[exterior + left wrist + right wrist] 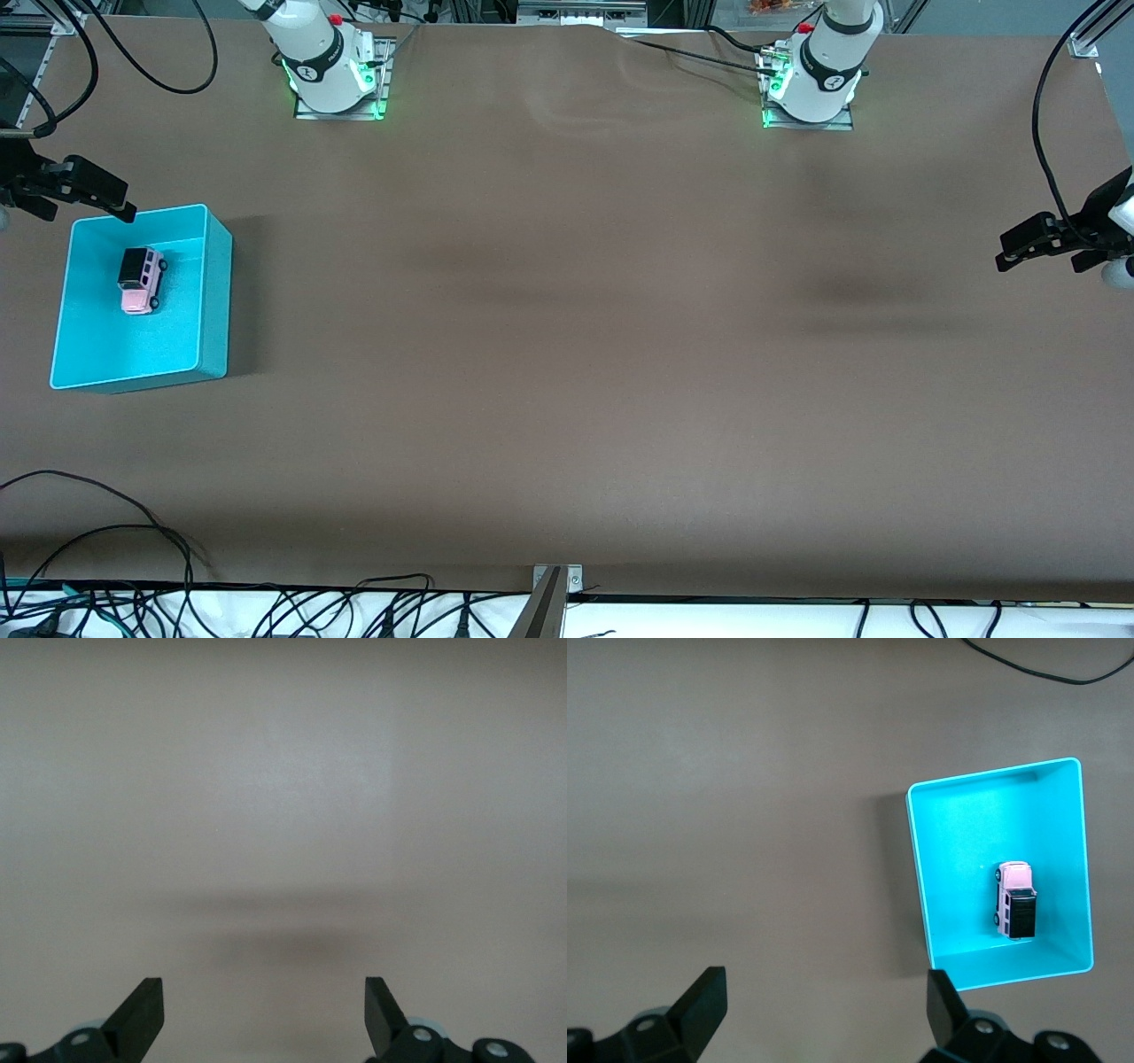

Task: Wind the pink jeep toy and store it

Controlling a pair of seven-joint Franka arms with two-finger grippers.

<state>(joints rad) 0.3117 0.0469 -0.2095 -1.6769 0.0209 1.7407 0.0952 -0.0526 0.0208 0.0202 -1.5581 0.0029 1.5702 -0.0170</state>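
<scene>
The pink jeep toy (140, 280) (1015, 899), pale pink with a black roof, stands on its wheels inside the turquoise bin (217, 292) (920, 870) at the right arm's end of the table. It sits in the part of the bin farther from the front camera. My right gripper (89, 213) (824, 983) hangs open and empty over the table beside the bin's farther corner. At the left arm's end, my left gripper (1032, 252) (264, 992) is open and empty over bare brown table.
Both arm bases (332, 71) (815, 80) stand along the table's edge farthest from the front camera. Black cables (133, 532) trail along the edge nearest it, beside a metal bracket (554, 589). Another cable (1045, 669) lies near the bin.
</scene>
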